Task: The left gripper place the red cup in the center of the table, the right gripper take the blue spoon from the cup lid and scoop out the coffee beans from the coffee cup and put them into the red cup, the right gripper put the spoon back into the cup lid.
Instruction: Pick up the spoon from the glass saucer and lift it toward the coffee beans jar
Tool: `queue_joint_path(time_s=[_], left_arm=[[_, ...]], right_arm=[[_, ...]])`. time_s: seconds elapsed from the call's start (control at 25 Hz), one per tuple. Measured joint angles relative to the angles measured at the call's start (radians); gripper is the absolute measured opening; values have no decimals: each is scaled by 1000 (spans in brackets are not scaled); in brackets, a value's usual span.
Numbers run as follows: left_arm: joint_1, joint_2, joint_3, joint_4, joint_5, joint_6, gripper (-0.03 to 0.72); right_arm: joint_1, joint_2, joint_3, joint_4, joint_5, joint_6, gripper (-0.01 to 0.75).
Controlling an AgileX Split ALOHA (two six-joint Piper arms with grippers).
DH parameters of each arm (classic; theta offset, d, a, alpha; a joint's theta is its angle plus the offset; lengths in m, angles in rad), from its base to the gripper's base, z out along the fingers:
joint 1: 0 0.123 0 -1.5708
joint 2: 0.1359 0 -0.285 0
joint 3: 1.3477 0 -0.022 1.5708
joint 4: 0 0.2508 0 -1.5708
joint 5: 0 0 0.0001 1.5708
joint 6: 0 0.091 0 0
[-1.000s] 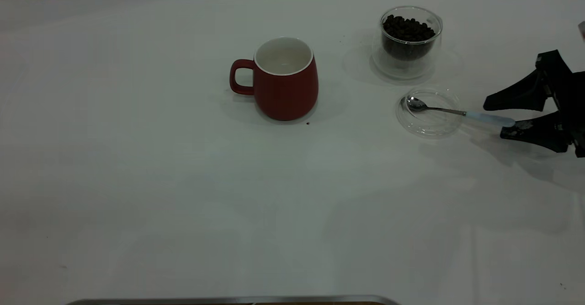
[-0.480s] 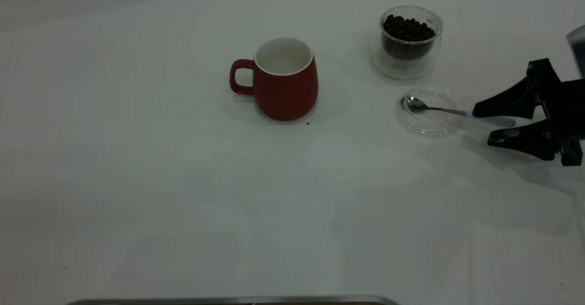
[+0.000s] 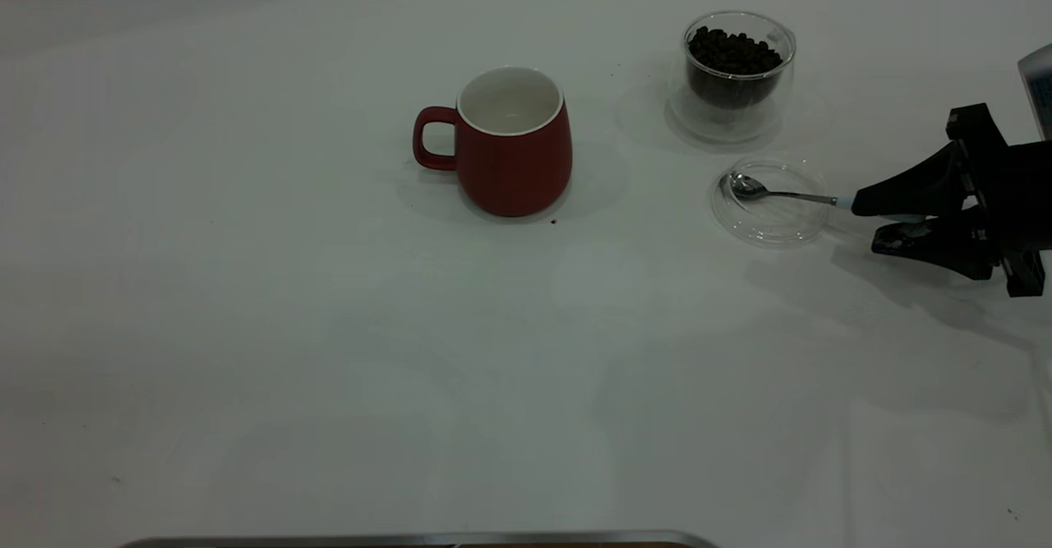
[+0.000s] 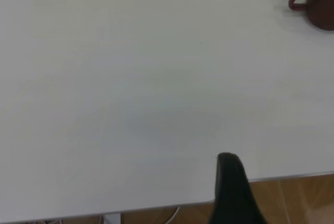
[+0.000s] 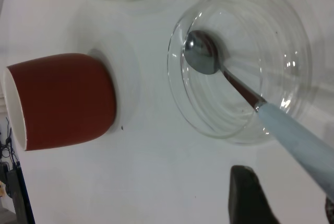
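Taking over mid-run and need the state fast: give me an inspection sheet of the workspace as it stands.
Surface: the table, white, with a dark speck beside the mug's base.
Job's things: the red cup upright near centre, nothing seen inside; the coffee cup holds the coffee beans; the blue spoon has its bowl in the cup lid.
Clutter: nothing seen.
Grippers: the right gripper closing around the spoon's handle, spoon not lifted; the left gripper parked past the table edge.
Cables: some seen beyond the table edge.
Surroundings: wood floor beyond the edge.
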Motion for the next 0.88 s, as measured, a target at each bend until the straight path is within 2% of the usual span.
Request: queue_joint_path(time_s=[0.4,0.88], left_arm=[[0,0,0,0,0,0,533],[0,0,0,0,0,0,533]], right_arm=[[0,0,0,0,-38,-9,233],[0,1,-23,0,-43,-30,246]])
